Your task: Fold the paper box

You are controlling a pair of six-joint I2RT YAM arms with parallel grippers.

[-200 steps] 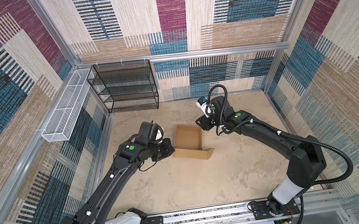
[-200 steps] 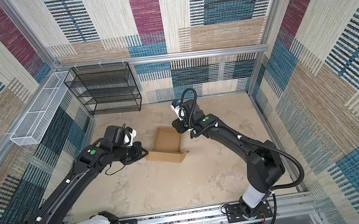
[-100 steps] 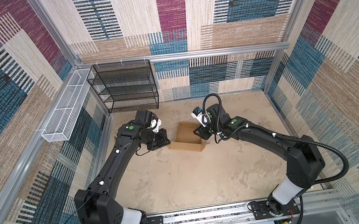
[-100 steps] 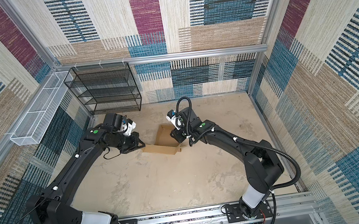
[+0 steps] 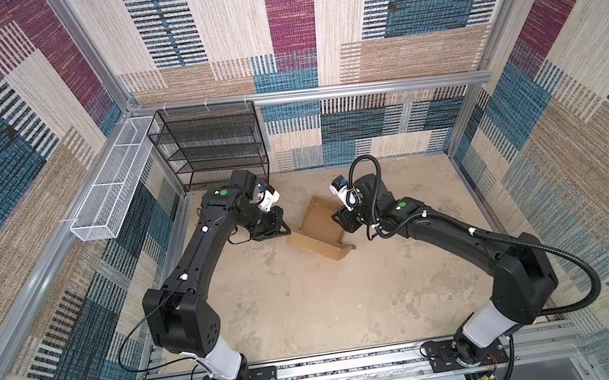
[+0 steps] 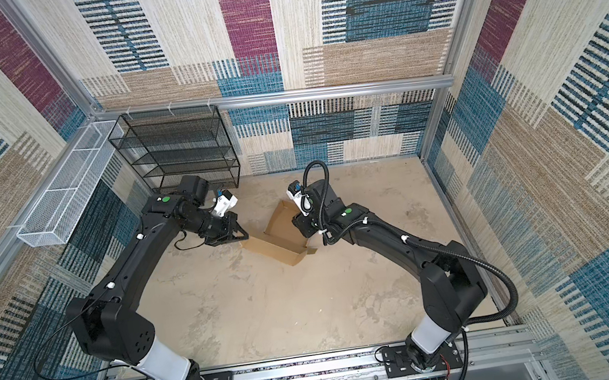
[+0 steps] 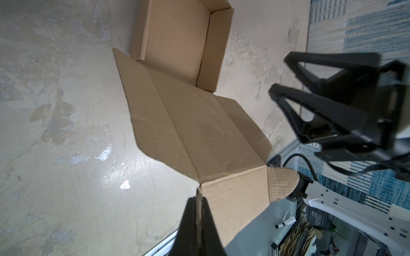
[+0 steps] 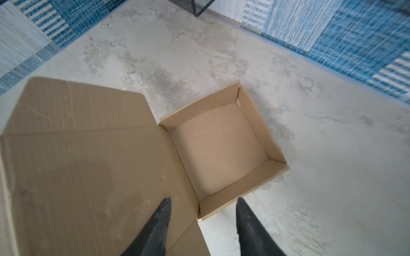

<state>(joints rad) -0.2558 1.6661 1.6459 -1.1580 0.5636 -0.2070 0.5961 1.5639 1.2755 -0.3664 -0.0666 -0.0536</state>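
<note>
Brown cardboard paper box (image 7: 188, 124), tray formed, is pinched at a flap edge by the left gripper (image 7: 199, 199) while the right gripper (image 8: 203, 200) hovers spread over it, holding nothing.

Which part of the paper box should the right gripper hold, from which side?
On the paper box, probably the lid side edge under the right gripper, edge-on from outside: it is a thin sheet, the left gripper pinches its far flap, and the open jaws straddle this edge.
</note>
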